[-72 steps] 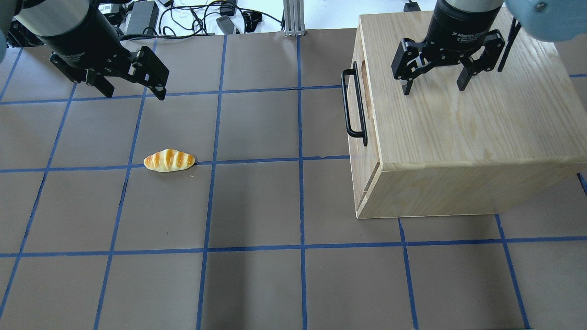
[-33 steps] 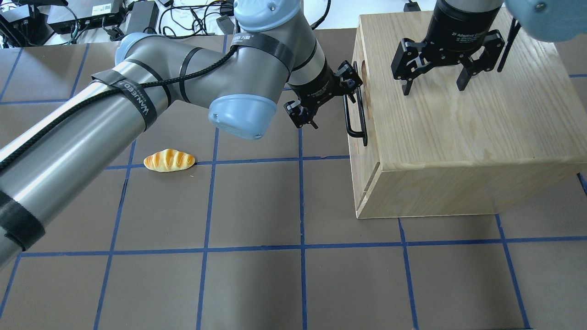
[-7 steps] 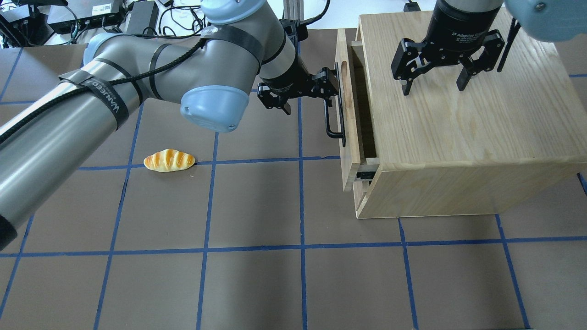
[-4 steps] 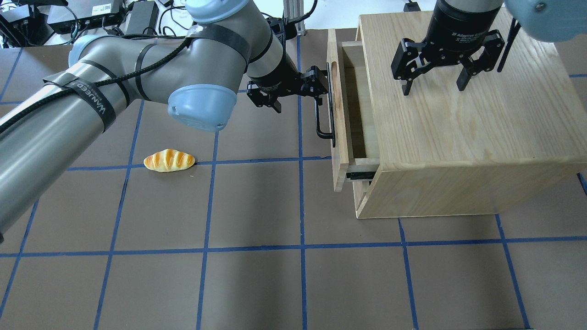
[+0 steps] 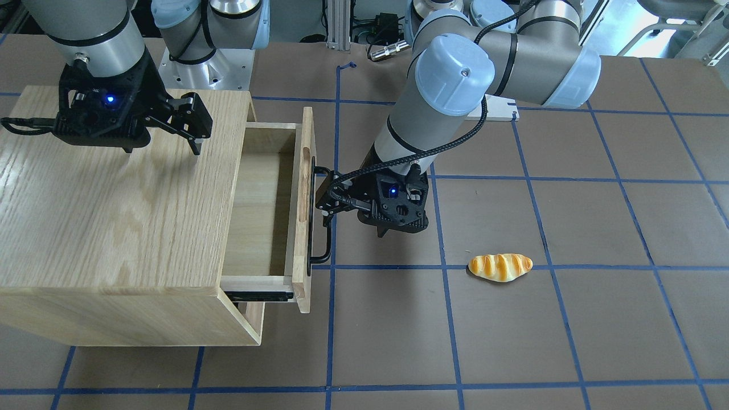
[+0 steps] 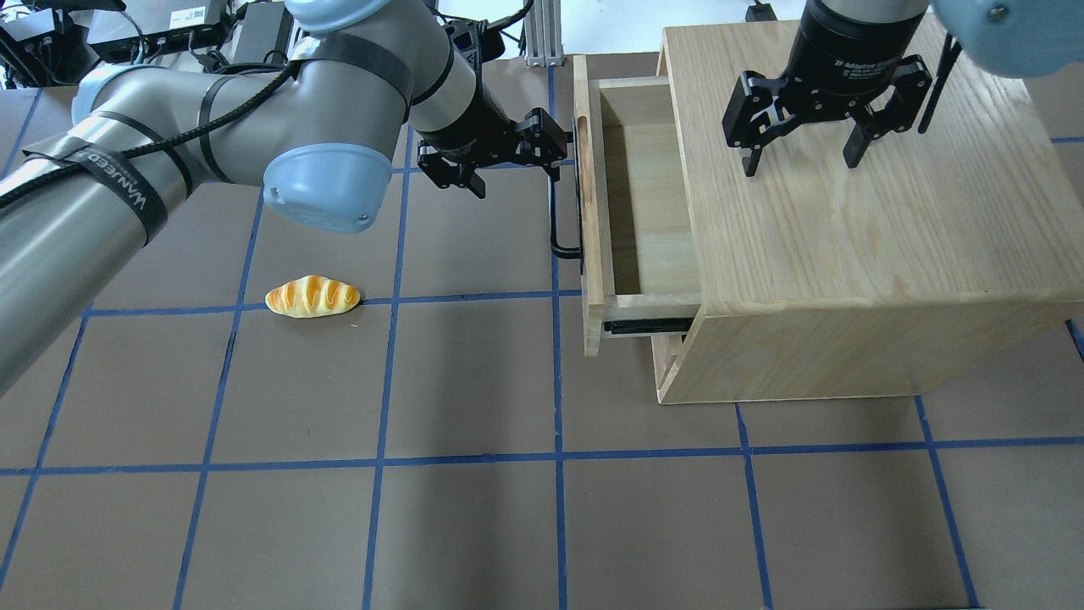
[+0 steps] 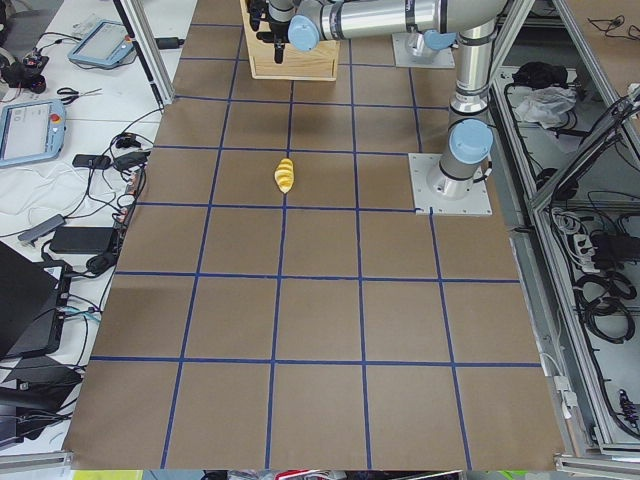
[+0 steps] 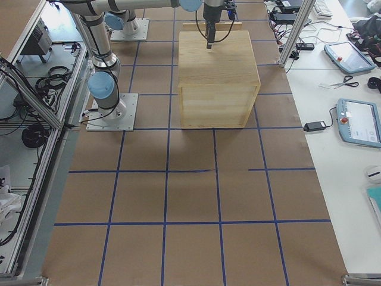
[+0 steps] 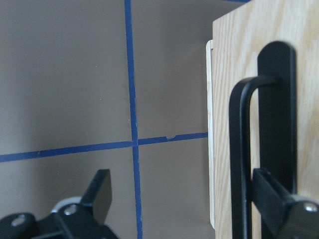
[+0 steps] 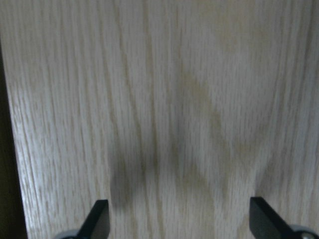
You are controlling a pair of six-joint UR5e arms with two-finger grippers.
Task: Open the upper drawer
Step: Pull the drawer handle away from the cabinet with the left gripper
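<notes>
Though apart from upper drawer (image 6: 648, 220), bread roll (image 6: 312, 296)

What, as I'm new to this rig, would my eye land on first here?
The upper drawer stands pulled out of the oak cabinet, with the open left gripper hooked behind its black handle. The right gripper hangs open above the cabinet top; a bread roll lies apart on the table.
</notes>
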